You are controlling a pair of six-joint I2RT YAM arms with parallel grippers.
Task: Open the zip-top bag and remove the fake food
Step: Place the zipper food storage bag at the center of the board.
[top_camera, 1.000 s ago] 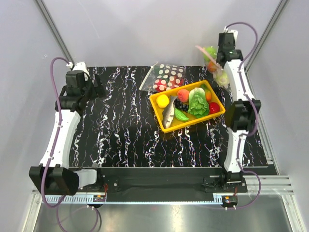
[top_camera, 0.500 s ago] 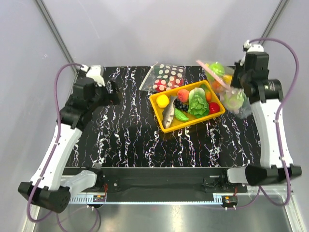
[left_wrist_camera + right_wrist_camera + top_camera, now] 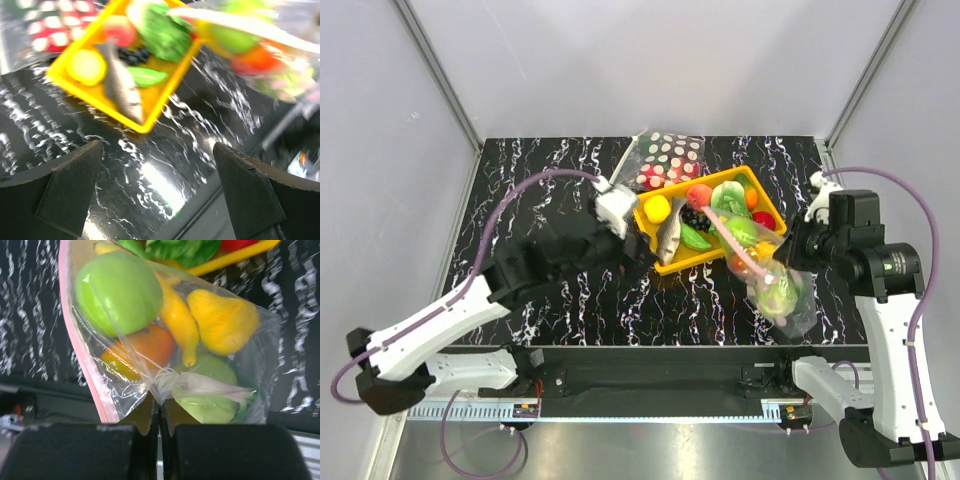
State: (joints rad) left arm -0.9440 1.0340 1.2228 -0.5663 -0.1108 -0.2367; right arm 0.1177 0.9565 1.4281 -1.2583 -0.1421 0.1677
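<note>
The zip-top bag hangs in the air in front of the yellow tray's right end, its pink zip strip slanting over the tray. My right gripper is shut on a bunched fold of its plastic, clear in the right wrist view. Inside the bag is fake food: a green apple, a yellow pear, an orange fruit and another green piece. My left gripper is open and empty above the table by the tray's left corner. The bag shows blurred at its upper right.
The yellow tray sits at centre back with a toy fish, lettuce, a lemon and other toys; it also shows in the left wrist view. A polka-dot bag lies behind it. The table's front edge shows in the left wrist view.
The right arm swung the bag from the back right corner forward to the tray's front right. The left arm swept from the back left to the tray's left corner.
</note>
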